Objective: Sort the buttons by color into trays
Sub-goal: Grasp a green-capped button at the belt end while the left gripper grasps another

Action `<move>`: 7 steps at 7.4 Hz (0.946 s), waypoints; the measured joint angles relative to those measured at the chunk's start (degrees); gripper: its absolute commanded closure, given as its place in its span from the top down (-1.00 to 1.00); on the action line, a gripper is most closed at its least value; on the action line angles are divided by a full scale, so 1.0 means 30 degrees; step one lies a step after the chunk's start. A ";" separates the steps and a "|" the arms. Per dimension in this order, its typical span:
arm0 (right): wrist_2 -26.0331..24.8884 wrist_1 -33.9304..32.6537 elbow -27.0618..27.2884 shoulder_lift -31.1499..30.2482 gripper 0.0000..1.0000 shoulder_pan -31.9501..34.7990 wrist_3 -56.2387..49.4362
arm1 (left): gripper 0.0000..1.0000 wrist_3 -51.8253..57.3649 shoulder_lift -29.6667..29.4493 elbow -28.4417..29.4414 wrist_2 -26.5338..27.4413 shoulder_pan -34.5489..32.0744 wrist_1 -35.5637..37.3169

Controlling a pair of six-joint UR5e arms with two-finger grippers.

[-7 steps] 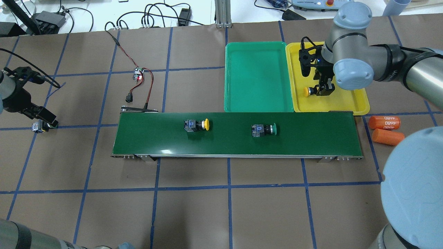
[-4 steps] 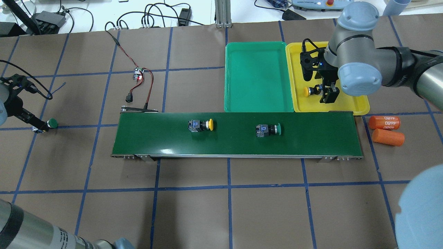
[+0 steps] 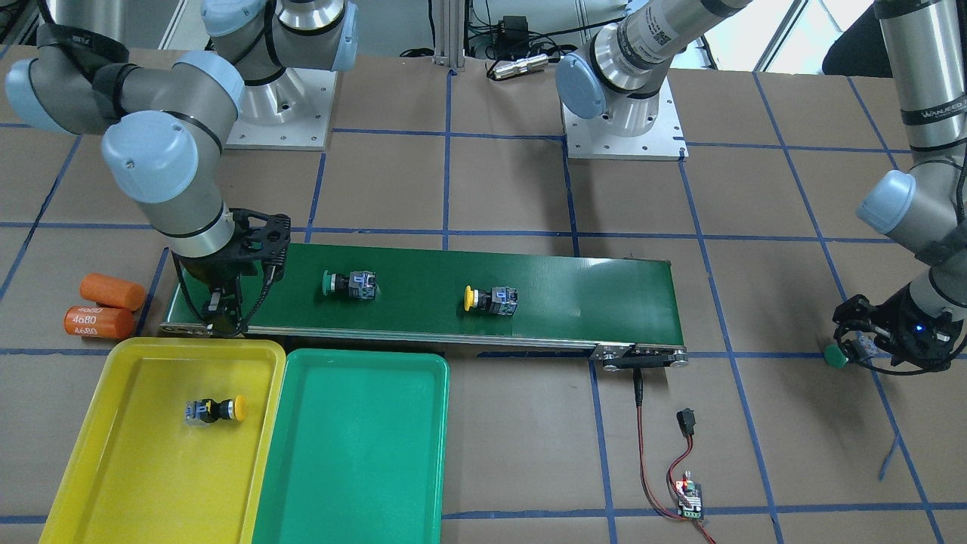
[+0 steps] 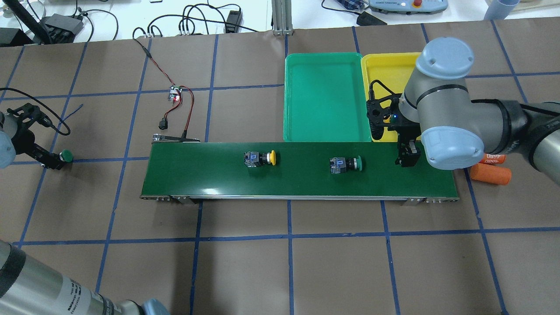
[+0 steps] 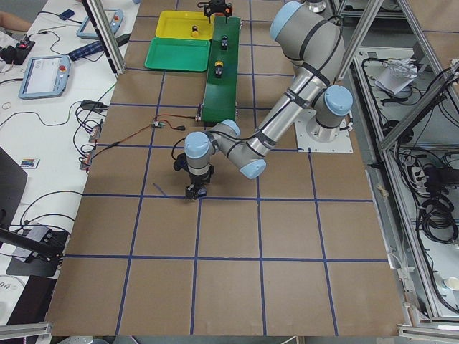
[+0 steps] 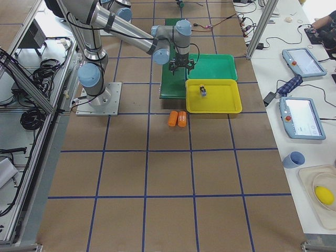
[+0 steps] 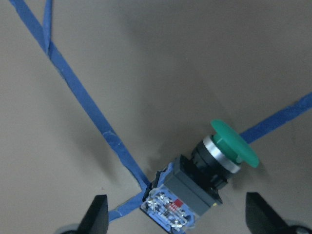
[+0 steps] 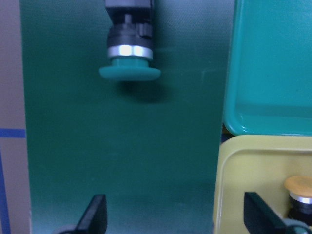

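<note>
A yellow button [image 3: 215,409] lies in the yellow tray [image 3: 151,355]. The green tray [image 3: 363,453] holds nothing. On the belt lie a green button [image 4: 345,164] and a yellow button [image 4: 260,158]. My right gripper [image 4: 407,156] hangs open and empty over the belt's right end, beside that green button [image 8: 129,53]. Another green button [image 4: 65,154] lies on the table at the far left. My left gripper [image 7: 178,222] is open, low over it, with the button's body [image 7: 185,200] between the fingers, apart from them.
The dark-green conveyor belt [image 4: 218,175] runs across the middle. Two orange cylinders [image 4: 490,174] lie past its right end, next to my right arm. A small circuit board with red and black wires [image 4: 176,94] lies behind the belt's left end.
My right gripper left the yellow button in the yellow tray and moved to the belt's right end. Both belt buttons drifted right. My left gripper shifted, uncovering the green cap.
</note>
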 measured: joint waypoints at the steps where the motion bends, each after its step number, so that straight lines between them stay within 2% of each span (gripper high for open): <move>1: -0.0054 -0.0065 0.0301 -0.0047 1.00 0.0523 0.0864 | -0.60 -0.0029 -0.0186 0.0037 -0.0491 0.0031 -0.0030; 2: -0.0050 -0.0116 0.0623 -0.0073 1.00 0.0789 0.1283 | -0.95 -0.0046 -0.0274 0.0060 -0.0723 0.0050 -0.0067; 5: 0.0024 -0.1286 0.1621 -0.0109 1.00 0.0933 0.1645 | -1.00 -0.0354 0.0321 0.0073 -0.0857 0.0034 -0.1309; 7: 0.0014 -0.2207 0.2123 -0.0059 1.00 0.0924 0.1673 | -1.00 -0.1615 0.1756 -0.0346 -0.0900 -0.0633 -0.2890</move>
